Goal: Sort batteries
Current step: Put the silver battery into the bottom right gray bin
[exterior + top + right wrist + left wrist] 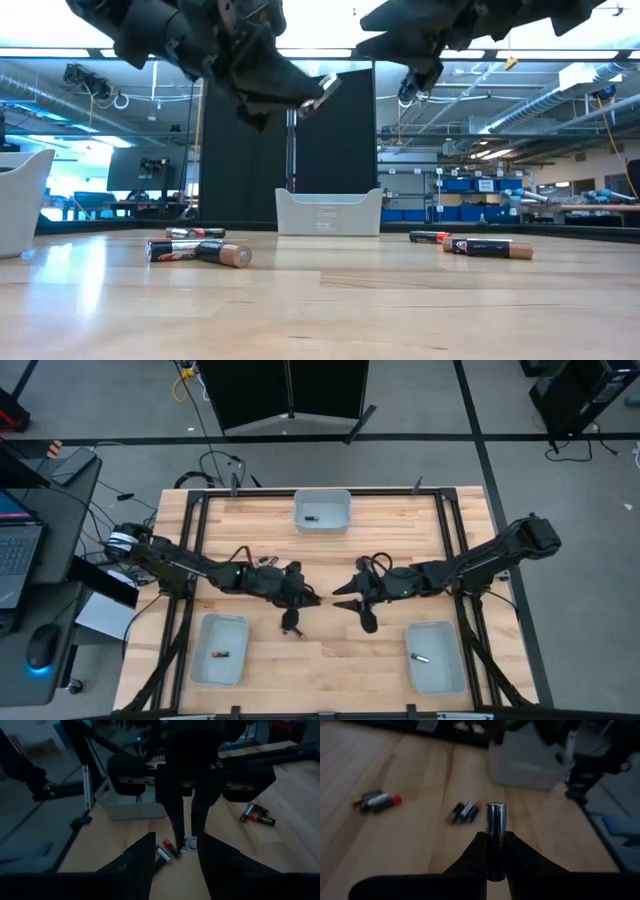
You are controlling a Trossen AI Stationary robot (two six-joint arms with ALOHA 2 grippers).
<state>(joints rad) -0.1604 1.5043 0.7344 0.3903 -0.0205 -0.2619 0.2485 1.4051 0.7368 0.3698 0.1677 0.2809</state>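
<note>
3 trays (322,510) ring the table (330,660) (1 battery (219,655) inside each); loose ones lie below both grippers.

Lab or workshop: blue parts bins (470,184), shelving, laptop desk (40,510).

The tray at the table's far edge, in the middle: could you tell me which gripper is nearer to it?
Roughly equal. The left gripper, holding a battery, and the open right gripper flank the tray centreline, both well short of it.
</note>
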